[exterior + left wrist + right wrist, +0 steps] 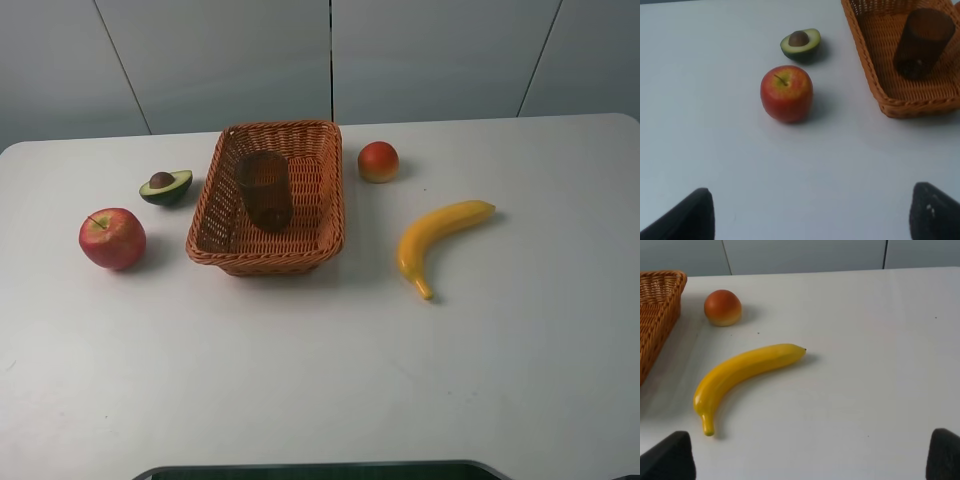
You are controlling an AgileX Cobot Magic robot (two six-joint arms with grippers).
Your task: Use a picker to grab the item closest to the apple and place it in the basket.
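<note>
Saw no arms from up high, only the tabletop [320, 380]. Saw fingertips only from the wrists. Left claw [810, 212] gaped wide, held nothing, touched nothing. Same for right claw [810, 455]. Found avocado [166, 186] just beside apple [112, 238], near the tabletop's far left edge, left of basket [330, 190]. Spotted a brown cup [264, 190] lying in there. Showed banana [742, 372] and peach [722, 307] on the right side.

Woven wicker basket [325, 200] — glossy apple [112, 238]

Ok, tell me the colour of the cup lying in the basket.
Dark translucent brown; the cup shows best in the left wrist view.
</note>
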